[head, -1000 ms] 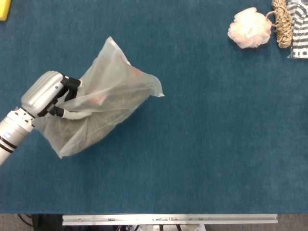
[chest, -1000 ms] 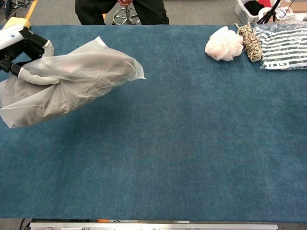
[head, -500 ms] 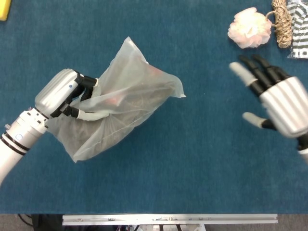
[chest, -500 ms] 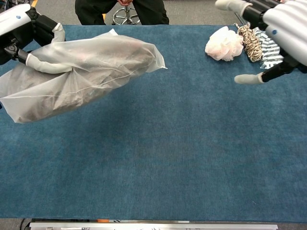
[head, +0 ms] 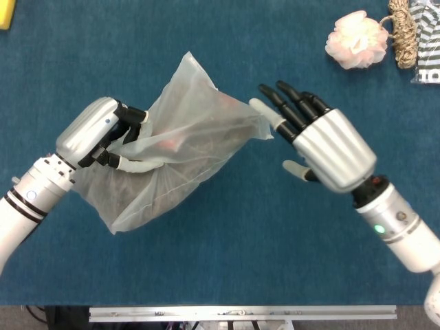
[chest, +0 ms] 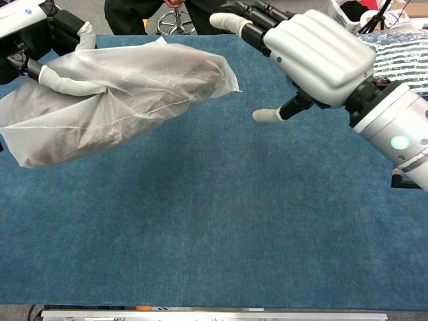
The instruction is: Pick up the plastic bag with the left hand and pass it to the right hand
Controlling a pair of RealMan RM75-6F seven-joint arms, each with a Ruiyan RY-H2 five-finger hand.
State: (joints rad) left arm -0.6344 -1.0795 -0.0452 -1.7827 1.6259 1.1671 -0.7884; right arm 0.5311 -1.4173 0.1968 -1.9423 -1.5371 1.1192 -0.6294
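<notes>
A translucent white plastic bag (head: 180, 148) (chest: 127, 100) hangs in the air above the blue table, with something reddish faintly showing inside. My left hand (head: 103, 134) (chest: 40, 47) grips it at its left side, fingers wrapped into the film. My right hand (head: 320, 141) (chest: 311, 47) is open, fingers spread and stretched toward the bag's right corner. Its fingertips (head: 265, 110) sit right at that corner; whether they touch it I cannot tell. The thumb hangs free below.
A pink bath sponge (head: 356, 40) lies at the far right of the blue table (head: 227, 261), beside a coil of rope (head: 403, 31) and a striped packet (head: 430, 41). A yellow object (head: 5, 12) sits at the far left corner. A person sits behind the table (chest: 170, 13).
My left hand has carried the bag a little right and upward. My right hand came into view, then swept left to reach the bag's right corner.
</notes>
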